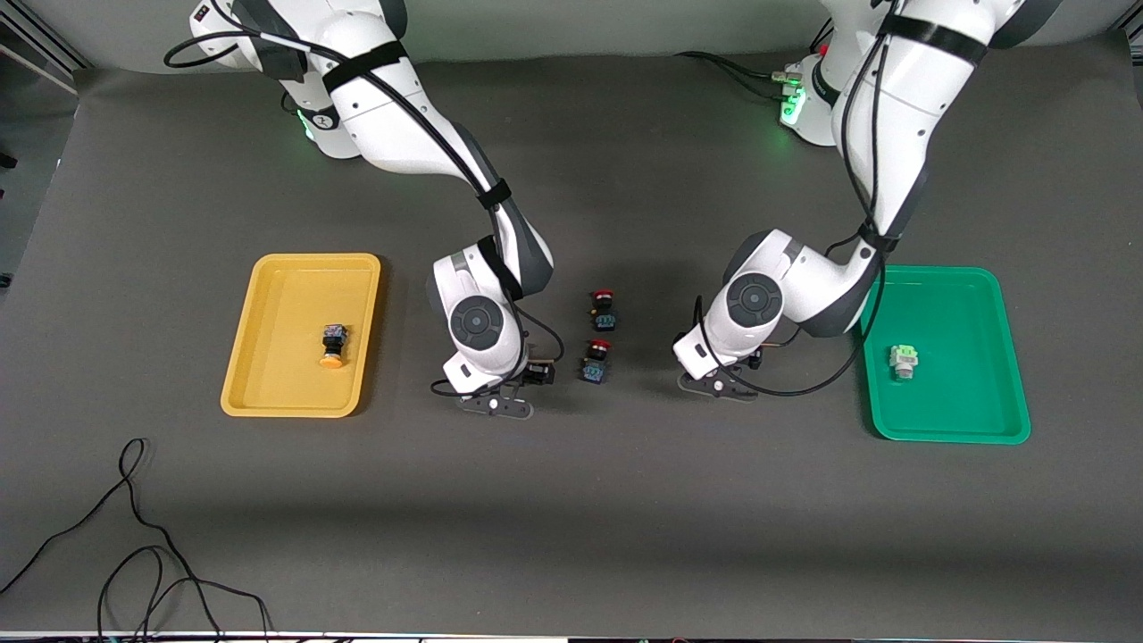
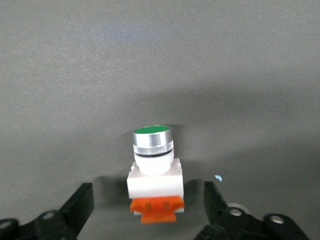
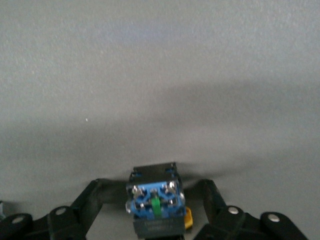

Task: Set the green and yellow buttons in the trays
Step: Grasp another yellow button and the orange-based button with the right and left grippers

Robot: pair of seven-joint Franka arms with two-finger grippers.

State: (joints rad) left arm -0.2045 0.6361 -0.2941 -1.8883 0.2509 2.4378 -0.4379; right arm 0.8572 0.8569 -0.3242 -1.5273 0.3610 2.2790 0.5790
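My left gripper [image 1: 719, 379] is low over the mat between the red buttons and the green tray [image 1: 960, 308]. It is open around a white-silver button with a green cap and orange block [image 2: 153, 172]; the fingers [image 2: 80, 204] stand apart from it. My right gripper [image 1: 497, 393] is low over the mat between the yellow tray [image 1: 286, 308] and the red buttons. It is open around a black-blue button with a yellow cap [image 3: 155, 202]. Both buttons are hidden in the front view. A yellow-capped button [image 1: 332, 346] lies in the yellow tray. A white-silver button [image 1: 904, 362] lies in the green tray.
Two red-capped black-blue buttons [image 1: 604, 309] [image 1: 595, 360] sit on the dark mat between the two grippers. Loose black cables [image 1: 134, 536] lie on the mat nearer the front camera, at the right arm's end.
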